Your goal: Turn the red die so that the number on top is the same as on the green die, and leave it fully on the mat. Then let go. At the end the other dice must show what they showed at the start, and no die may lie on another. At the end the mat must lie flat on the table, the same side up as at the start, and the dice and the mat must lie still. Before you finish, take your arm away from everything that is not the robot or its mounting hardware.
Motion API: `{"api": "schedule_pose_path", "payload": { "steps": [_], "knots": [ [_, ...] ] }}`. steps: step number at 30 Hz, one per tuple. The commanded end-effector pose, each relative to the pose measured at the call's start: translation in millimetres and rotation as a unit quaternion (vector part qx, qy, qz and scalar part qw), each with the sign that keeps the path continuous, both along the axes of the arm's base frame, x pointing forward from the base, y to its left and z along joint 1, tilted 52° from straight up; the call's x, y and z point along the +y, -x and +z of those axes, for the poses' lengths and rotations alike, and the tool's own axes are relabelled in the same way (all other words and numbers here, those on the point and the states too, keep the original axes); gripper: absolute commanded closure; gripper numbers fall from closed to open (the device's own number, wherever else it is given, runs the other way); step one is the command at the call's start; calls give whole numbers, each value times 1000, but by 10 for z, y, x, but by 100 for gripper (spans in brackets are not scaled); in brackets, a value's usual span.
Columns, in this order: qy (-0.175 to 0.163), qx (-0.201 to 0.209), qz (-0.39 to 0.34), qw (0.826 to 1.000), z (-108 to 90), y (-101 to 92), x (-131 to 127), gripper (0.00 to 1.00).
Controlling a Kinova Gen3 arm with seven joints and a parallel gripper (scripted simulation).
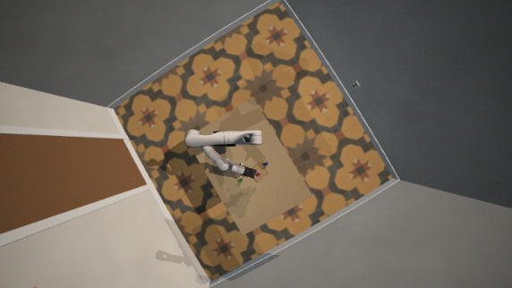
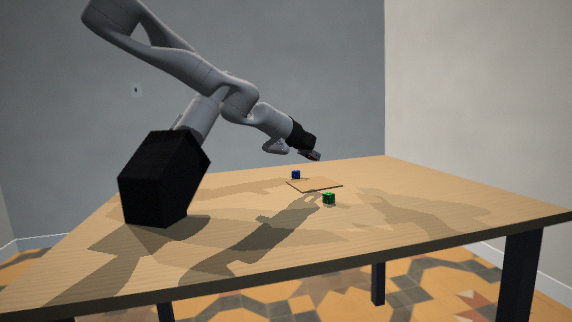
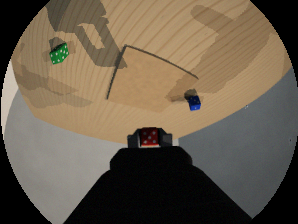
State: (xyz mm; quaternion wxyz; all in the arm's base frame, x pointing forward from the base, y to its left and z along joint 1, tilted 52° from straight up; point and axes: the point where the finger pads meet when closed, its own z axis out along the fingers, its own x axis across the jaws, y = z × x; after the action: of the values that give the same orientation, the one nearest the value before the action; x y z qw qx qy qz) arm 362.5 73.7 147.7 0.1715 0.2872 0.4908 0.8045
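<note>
The red die (image 3: pixel 149 137) is pinched between the fingers of the gripper (image 2: pixel 312 154) and is held in the air, above the table (image 2: pixel 450 200); in the wrist view it shows at lower centre, just ahead of the dark gripper body. The pick-up can thus be judged done. What is left appears to be the turning to the right face, the setting down fully on the mat (image 2: pixel 320 184) and the release. Which number would end on top cannot be told, and the top face of the green die (image 2: pixel 328 198) is too small to be read.

The green die lies on the table just beside the mat's near edge in the exterior view; the blue die (image 2: pixel 296 174) lies by the mat's far left corner. Whether it touches the mat cannot be told.

The arm (image 2: pixel 200 75) is stretched from the black base (image 2: pixel 160 180) toward the frame's centre, the wrist slanted downward, the gripper held over the mat's far edge.
</note>
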Motion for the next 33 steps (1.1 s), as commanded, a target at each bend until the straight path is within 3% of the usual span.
{"api": "schedule_pose_path", "payload": {
  "steps": [1, 33],
  "knots": [
    [-4, 0, 2, 1000, -16, -15, 50, 51],
    [-4, 0, 2, 1000, -274, -135, 357, 51]
  ]
}}
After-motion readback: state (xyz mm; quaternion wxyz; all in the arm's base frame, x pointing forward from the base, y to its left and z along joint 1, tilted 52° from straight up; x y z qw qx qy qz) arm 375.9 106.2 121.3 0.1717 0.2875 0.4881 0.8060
